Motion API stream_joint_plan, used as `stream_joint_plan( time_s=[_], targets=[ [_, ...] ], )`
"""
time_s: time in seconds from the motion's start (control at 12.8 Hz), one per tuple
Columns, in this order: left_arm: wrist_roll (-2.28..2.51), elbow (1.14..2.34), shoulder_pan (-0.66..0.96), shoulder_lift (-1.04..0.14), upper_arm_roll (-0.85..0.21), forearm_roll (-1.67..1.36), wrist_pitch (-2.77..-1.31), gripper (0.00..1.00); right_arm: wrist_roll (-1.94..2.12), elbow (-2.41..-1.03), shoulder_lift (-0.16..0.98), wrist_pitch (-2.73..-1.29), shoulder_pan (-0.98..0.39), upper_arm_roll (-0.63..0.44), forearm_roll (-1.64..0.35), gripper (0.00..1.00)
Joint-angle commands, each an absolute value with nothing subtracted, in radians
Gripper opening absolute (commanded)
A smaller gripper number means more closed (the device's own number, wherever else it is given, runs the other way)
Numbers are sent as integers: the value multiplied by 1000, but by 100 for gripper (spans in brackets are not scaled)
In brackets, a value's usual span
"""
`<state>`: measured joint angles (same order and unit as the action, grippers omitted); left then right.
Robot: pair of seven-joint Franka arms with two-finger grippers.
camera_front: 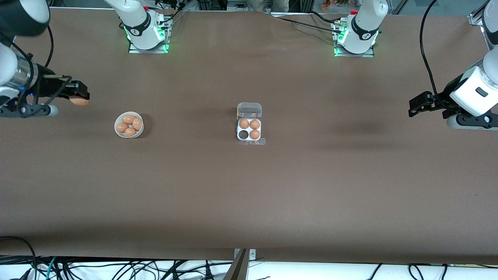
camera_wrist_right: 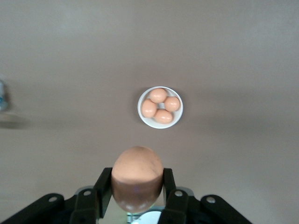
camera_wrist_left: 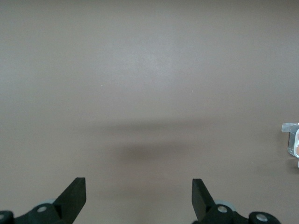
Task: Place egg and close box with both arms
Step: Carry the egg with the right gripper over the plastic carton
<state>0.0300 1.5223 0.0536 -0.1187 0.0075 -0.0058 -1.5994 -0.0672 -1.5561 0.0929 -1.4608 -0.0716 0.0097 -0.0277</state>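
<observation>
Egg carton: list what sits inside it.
The box, lid open, holds three eggs; its fourth cell is dark and empty. Whatever lies under the eggs is covered.

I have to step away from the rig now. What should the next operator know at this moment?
Right gripper: shut on an egg, up over the right arm's end of the table, near the bowl with four eggs.
Left gripper: open, empty, waiting over its own end.
Box: mid-table, lid open, three cells filled, one empty.
Done: egg picked.
Left: place it in the empty cell, close the lid with both arms.
</observation>
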Motion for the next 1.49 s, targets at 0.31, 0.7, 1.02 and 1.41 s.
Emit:
stream_joint_plan(
  time_s=[0.31,0.7,1.02,1.41],
  targets=[
    [31,1523,51,-126,8,-25,-1608,100,-484,-1309,403,-1550,-381,29,-87,0],
    [32,1523,55,-126,8,-26,-1608,100,-635,-1229,638,-1808,-540,31,-89,0],
    [34,1523,55,-126,6,-26,-1608,100,-716,-1229,732,-1956,-606,29,-146,0],
    [34,1523,57,-126,6,-28,-1608,100,-827,-1233,830,-2025,-692,28,-134,0]
  ],
)
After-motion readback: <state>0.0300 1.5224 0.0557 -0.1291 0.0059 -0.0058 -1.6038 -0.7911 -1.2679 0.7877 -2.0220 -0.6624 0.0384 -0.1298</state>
